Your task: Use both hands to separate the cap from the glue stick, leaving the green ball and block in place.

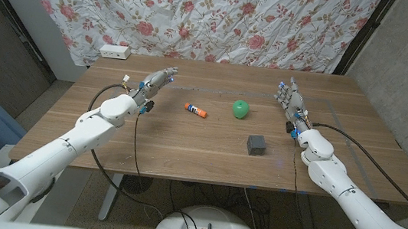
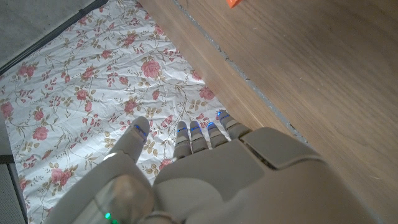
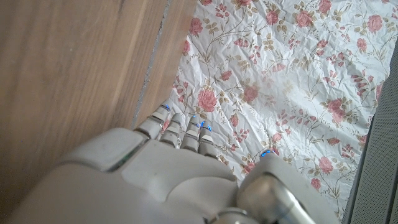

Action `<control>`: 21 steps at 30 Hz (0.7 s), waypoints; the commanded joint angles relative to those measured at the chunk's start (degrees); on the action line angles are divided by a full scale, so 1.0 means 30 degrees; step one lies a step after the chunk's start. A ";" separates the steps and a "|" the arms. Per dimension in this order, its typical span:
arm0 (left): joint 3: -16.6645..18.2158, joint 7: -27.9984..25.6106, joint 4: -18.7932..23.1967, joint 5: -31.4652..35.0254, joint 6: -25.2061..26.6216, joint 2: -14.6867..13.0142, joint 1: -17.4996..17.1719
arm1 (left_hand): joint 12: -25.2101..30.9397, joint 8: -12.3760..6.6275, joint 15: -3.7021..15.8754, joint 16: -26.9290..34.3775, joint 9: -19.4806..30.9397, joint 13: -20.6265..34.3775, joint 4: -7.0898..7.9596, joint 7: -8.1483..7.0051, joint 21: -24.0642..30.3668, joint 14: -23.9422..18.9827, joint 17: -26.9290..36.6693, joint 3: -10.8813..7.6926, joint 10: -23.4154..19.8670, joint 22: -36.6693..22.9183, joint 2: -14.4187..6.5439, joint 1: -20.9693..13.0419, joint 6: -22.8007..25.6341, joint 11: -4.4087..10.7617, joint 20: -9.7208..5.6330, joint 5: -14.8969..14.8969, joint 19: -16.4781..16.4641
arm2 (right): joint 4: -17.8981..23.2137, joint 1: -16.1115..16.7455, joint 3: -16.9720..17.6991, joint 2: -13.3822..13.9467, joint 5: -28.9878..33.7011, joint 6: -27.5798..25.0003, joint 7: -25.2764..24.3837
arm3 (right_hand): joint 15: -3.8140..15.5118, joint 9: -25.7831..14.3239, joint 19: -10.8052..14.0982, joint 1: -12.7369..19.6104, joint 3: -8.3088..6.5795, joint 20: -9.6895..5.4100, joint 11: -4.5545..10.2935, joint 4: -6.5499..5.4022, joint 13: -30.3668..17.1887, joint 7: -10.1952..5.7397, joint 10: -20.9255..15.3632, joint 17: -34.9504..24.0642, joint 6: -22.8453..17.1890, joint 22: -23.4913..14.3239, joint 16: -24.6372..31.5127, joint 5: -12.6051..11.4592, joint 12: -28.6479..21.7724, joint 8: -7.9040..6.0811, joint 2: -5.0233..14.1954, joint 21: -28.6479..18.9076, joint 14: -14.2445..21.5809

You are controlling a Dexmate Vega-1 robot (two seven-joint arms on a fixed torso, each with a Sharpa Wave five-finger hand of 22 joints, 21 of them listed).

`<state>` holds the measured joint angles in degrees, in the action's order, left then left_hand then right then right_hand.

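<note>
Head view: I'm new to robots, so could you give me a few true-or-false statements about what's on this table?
1. The glue stick lies on the table between the hands. True.
2. The left hand holds the glue stick. False: it holds nothing, fingers apart.
3. The green ball sits on top of the block. False: they lie apart.
4. The right hand holds nothing. True.
</note>
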<state>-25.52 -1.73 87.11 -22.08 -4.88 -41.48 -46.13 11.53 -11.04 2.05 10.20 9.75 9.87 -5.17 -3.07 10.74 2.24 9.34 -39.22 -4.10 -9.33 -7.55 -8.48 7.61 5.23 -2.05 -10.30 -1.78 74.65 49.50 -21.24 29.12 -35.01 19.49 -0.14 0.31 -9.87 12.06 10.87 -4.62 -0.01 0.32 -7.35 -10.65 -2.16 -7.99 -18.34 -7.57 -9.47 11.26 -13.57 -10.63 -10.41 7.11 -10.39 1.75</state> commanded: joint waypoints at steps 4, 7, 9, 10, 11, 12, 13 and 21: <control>-0.0784 -0.0365 0.2185 0.3084 0.2131 -0.1731 0.0352 | 0.0170 -0.0088 0.1319 -0.0032 0.0053 0.0027 -0.0657 -0.0424 -0.0053 -0.0166 0.0013 -0.0075 -0.0456 -0.0055 0.0000 -0.0498 0.0468 0.0241 -0.1495 0.0127 -0.0098 | -0.0640 -0.0066 0.0222 0.0157 -0.0345 0.0548 0.0851 | 0.0158 -0.0048 0.0079 0.0192 -0.0113 -0.0075 -0.0059 0.0025 -0.0059 -0.0057 -0.0211 0.0032 -0.0143 -0.0031 0.0047 -0.0132 -0.0163 -0.0122 0.0098 -0.0077 0.0060; -0.1003 -0.0038 0.2476 0.3712 0.2537 -0.2133 0.0568 | 0.0155 -0.0083 0.1392 -0.0025 0.0054 0.0026 -0.0857 -0.0616 -0.0065 -0.0232 0.0014 -0.0069 -0.0551 -0.0051 0.0064 -0.0585 0.0596 0.0366 -0.1608 0.0131 -0.0089 | -0.0732 -0.0146 0.0236 0.0206 -0.0365 0.0565 0.0988 | 0.0174 -0.0047 0.0077 0.0200 -0.0132 -0.0079 -0.0058 0.0042 -0.0057 -0.0070 -0.0224 0.0059 -0.0148 -0.0031 0.0049 -0.0141 -0.0166 -0.0121 0.0106 -0.0078 0.0071; -0.1172 0.0035 0.2778 0.4319 0.2957 -0.2450 0.0694 | 0.0159 -0.0083 0.1441 -0.0037 0.0055 0.0026 -0.0988 -0.0740 -0.0069 -0.0235 0.0016 -0.0059 -0.0649 -0.0049 0.0125 -0.0638 0.0686 0.0515 -0.1647 0.0133 -0.0094 | -0.0780 -0.0200 0.0260 0.0247 -0.0341 0.0573 0.1000 | 0.0170 -0.0047 0.0074 0.0209 -0.0148 -0.0064 -0.0064 0.0056 -0.0056 -0.0061 -0.0219 0.0081 -0.0152 -0.0031 0.0048 -0.0148 -0.0162 -0.0120 0.0115 -0.0077 0.0072; -0.1204 0.0126 0.2832 0.4464 0.2988 -0.2545 0.0729 | 0.0154 -0.0090 0.1448 -0.0040 0.0056 0.0026 -0.1054 -0.0767 -0.0067 -0.0239 0.0017 -0.0055 -0.0682 -0.0047 0.0155 -0.0666 0.0749 0.0540 -0.1685 0.0134 -0.0106 | -0.0785 -0.0206 0.0264 0.0259 -0.0320 0.0582 0.0985 | 0.0165 -0.0047 0.0076 0.0211 -0.0152 -0.0062 -0.0065 0.0059 -0.0055 -0.0060 -0.0222 0.0086 -0.0149 -0.0030 0.0051 -0.0149 -0.0163 -0.0118 0.0116 -0.0078 0.0080; -0.1188 0.0142 0.2833 0.4483 0.2994 -0.2535 0.0722 | 0.0160 -0.0096 0.1459 -0.0042 0.0057 0.0026 -0.1097 -0.0775 -0.0064 -0.0243 0.0018 -0.0052 -0.0727 -0.0046 0.0174 -0.0687 0.0796 0.0552 -0.1719 0.0133 -0.0119 | -0.0786 -0.0206 0.0264 0.0259 -0.0318 0.0582 0.0984 | 0.0165 -0.0047 0.0077 0.0212 -0.0155 -0.0066 -0.0066 0.0062 -0.0055 -0.0060 -0.0216 0.0091 -0.0156 -0.0030 0.0051 -0.0150 -0.0160 -0.0120 0.0117 -0.0079 0.0083; -0.1211 0.0255 0.2882 0.4601 0.3006 -0.2634 0.0758 | 0.0153 -0.0093 0.1473 -0.0041 0.0057 0.0026 -0.1132 -0.0786 -0.0062 -0.0252 0.0018 -0.0053 -0.0736 -0.0046 0.0187 -0.0705 0.0811 0.0548 -0.1744 0.0132 -0.0129 | -0.0794 -0.0207 0.0271 0.0258 -0.0312 0.0600 0.0974 | 0.0146 -0.0047 0.0075 0.0215 -0.0162 -0.0060 -0.0068 0.0068 -0.0054 -0.0054 -0.0213 0.0101 -0.0157 -0.0030 0.0055 -0.0153 -0.0159 -0.0119 0.0120 -0.0078 0.0093; -0.1329 0.0550 0.3053 0.4944 0.3123 -0.2933 0.0894 | 0.0148 -0.0094 0.1484 -0.0043 0.0058 0.0026 -0.1167 -0.0801 -0.0057 -0.0254 0.0018 -0.0058 -0.0745 -0.0045 0.0194 -0.0729 0.0831 0.0545 -0.1759 0.0128 -0.0148 | -0.0799 -0.0207 0.0282 0.0258 -0.0311 0.0599 0.0948 | 0.0151 -0.0047 0.0087 0.0218 -0.0169 -0.0059 -0.0066 0.0074 -0.0054 -0.0051 -0.0217 0.0112 -0.0157 -0.0030 0.0054 -0.0156 -0.0160 -0.0118 0.0122 -0.0083 0.0093; -0.1863 0.1546 0.3546 0.6648 0.3956 -0.3669 0.1658 | 0.0075 -0.0258 0.1601 -0.0061 0.0070 0.0035 -0.1913 -0.1295 -0.0046 -0.0276 0.0032 -0.0141 -0.1016 -0.0031 0.0729 -0.1523 0.1276 0.0933 -0.1862 0.0041 -0.0336 | -0.0912 -0.0260 0.0293 0.0182 -0.0288 0.0659 0.0867 | 0.0113 -0.0046 0.0091 0.0236 -0.0224 -0.0057 -0.0069 0.0118 -0.0049 -0.0068 -0.0219 0.0191 -0.0160 -0.0030 0.0060 -0.0175 -0.0155 -0.0109 0.0145 -0.0086 0.0119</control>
<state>-29.14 -0.18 95.27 -8.77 3.79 -49.23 -43.59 11.53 -11.26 1.64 10.20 9.74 9.87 -10.21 -6.50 10.74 1.83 9.35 -39.48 -6.87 -9.34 -5.54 -11.84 10.57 7.38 -1.97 -9.95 -1.94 72.53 49.05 -20.50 29.73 -35.86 21.08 2.41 0.31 -9.87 12.06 11.55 -5.02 -0.01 0.00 -6.95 -10.66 -2.16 -8.30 -17.81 -7.57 -9.46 11.26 -13.80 -10.63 -10.41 7.79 -10.39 1.75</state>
